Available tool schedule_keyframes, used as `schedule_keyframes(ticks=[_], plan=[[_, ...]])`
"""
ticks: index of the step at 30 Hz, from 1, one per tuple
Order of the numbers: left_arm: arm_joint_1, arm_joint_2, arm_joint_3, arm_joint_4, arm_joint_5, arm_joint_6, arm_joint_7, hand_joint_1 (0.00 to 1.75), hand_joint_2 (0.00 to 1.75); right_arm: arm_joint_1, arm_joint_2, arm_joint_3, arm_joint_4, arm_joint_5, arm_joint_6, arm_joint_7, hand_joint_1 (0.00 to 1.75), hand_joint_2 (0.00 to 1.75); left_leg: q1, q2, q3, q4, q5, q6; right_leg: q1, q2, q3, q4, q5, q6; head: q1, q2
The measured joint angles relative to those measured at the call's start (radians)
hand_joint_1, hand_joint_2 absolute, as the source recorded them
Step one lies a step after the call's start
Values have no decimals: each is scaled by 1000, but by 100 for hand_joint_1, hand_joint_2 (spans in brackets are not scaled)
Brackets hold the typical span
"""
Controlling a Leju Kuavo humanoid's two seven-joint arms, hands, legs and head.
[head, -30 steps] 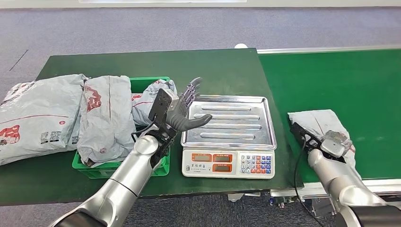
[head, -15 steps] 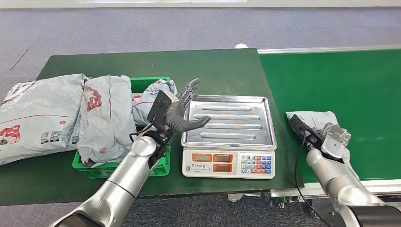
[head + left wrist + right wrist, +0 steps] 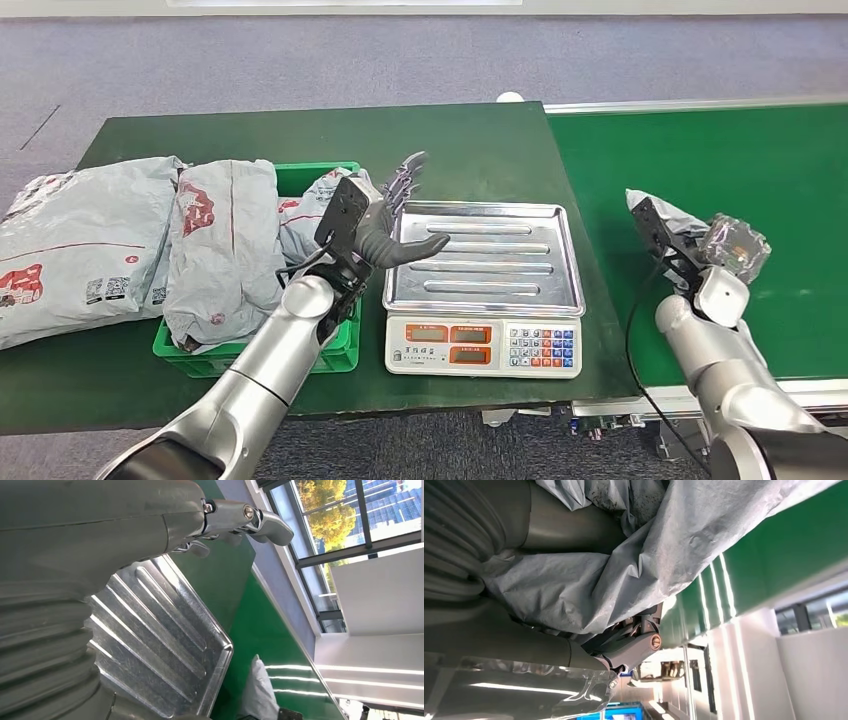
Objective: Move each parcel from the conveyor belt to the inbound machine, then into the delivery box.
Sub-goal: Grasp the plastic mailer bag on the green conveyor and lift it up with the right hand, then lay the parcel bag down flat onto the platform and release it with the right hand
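Parcel (image 3: 672, 222) in raised right hand (image 3: 722, 262)

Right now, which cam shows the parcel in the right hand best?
Head view: the parcel shows lifted off the conveyor belt, gripped by the right hand. Right wrist view is too close, just crumpled grey wrap. Left wrist view catches a pale corner.
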Motion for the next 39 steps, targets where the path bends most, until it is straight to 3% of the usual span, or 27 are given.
schedule_keyframes(ticks=[3, 12, 21, 24, 27, 32, 39], plan=[[-2, -1, 0, 6, -8, 0, -7, 0, 175, 18, -7, -17, -64, 4, -30, -50, 175, 175, 0, 0, 0, 0, 0, 0, 0, 0, 0, 0, 0, 0, 0, 0], [-2, 0, 0, 10, -18, 6, -23, 0, 175, 51, -59, -58, -344, -31, 36, -139, 175, 175, 0, 0, -1, 0, 0, 0, 0, 0, 0, 0, 0, 0, 0, 0], [-2, 0, 0, 10, -18, 7, -23, 0, 175, 51, -73, -65, -401, -42, 38, -149, 175, 175, 0, 0, -1, 0, 0, 0, 0, 0, 0, 0, 0, 0, 0, 0], [-2, 1, 0, 12, -12, 21, -25, 0, 175, 52, -70, -62, -456, -65, 58, -191, 175, 175, 0, 0, -1, 0, 0, 0, 0, 0, 0, 0, 0, 0, 0, 0], [-6, 2, 0, 15, -10, 38, -28, 0, 175, 52, -47, -31, -501, -56, 77, -210, 175, 175, 0, 1, -1, -1, 0, 0, 0, 1, -1, 1, 0, 0, 0, 0], [-22, 0, 0, 33, -18, 58, -35, 0, 175, 76, 44, 87, -521, -37, 57, -209, 175, 175, 2, 3, 1, -1, 0, -1, 2, 3, -1, 1, 0, 0, 0, 0], [-22, -3, 0, 37, -37, 47, -50, 0, 175, 251, 192, 337, -610, 52, 45, -152, 175, 175, 4, 1, 0, -2, 0, -2, 4, 1, -1, 1, -2, -3, 0, 0]])
